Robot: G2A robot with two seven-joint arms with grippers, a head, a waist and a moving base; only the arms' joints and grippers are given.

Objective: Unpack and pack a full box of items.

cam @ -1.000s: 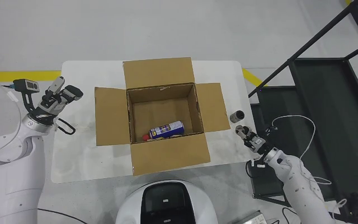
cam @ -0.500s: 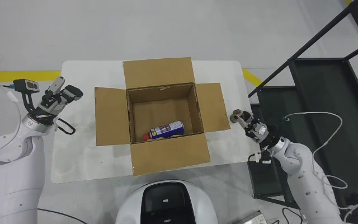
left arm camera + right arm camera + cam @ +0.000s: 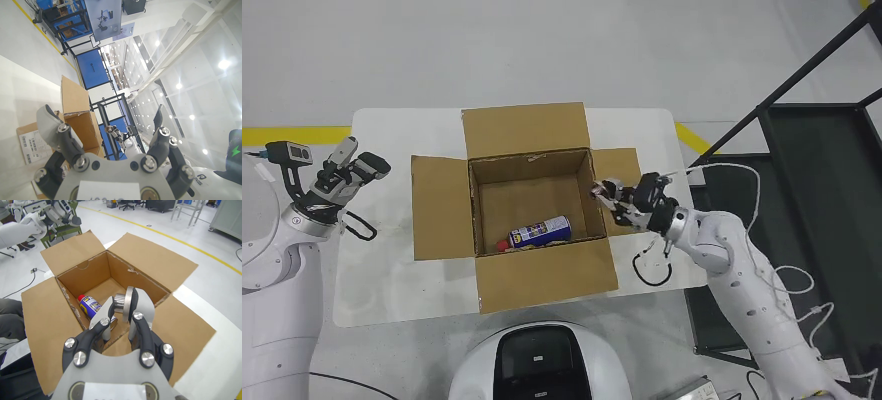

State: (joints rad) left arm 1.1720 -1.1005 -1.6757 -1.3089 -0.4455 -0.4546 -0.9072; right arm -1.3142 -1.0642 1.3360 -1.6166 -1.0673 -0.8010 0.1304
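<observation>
Carrying a shiny flanged steel cylinder [image 3: 119,300], clamped in the right gripper [image 3: 123,298], in from the white table's [image 3: 392,280] right edge to above the brown cardboard box's [image 3: 532,160] right wall. Lying on the box floor below: a blue, red-capped spray can [image 3: 540,232]. Holding the left gripper [image 3: 103,109] spread and unmoved off the table's left edge.

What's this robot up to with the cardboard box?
It is packing the open cardboard box on the white table. The right gripper holds a metal part, a short cylinder with a disc at one end, just above the box's right rim. A spray can with a red cap lies on its side on the box floor. The left gripper is open and holds nothing, raised off the table's left edge.
</observation>
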